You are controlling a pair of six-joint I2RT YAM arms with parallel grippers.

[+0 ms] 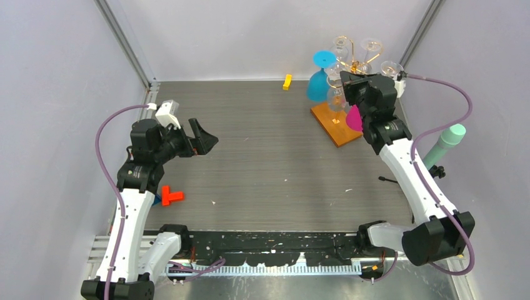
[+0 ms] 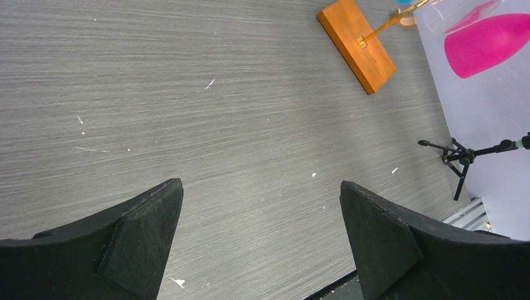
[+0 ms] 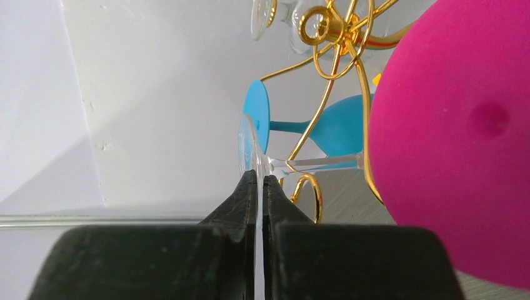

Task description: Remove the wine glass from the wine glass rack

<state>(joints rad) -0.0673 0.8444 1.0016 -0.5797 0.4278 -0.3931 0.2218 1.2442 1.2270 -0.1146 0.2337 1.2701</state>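
The wine glass rack (image 1: 355, 62) is a gold wire stand on an orange-brown wooden base (image 1: 337, 125) at the back right; the base also shows in the left wrist view (image 2: 359, 44). Several glasses hang on it upside down: clear ones, a blue one (image 1: 319, 81) and a pink one (image 1: 354, 117). My right gripper (image 3: 259, 178) is shut on the rim of a clear wine glass's foot (image 3: 249, 147); its stem (image 3: 315, 164) runs right through the gold wire (image 3: 331, 69). The pink glass (image 3: 456, 137) hangs close on the right. My left gripper (image 2: 261, 187) is open and empty over the table, left of centre (image 1: 206, 140).
A yellow block (image 1: 287, 82) lies at the back, a red block (image 1: 170, 196) near the left arm. A mint cylinder (image 1: 447, 144) and a small black tripod (image 2: 459, 156) stand by the right wall. Walls close in the back and sides.
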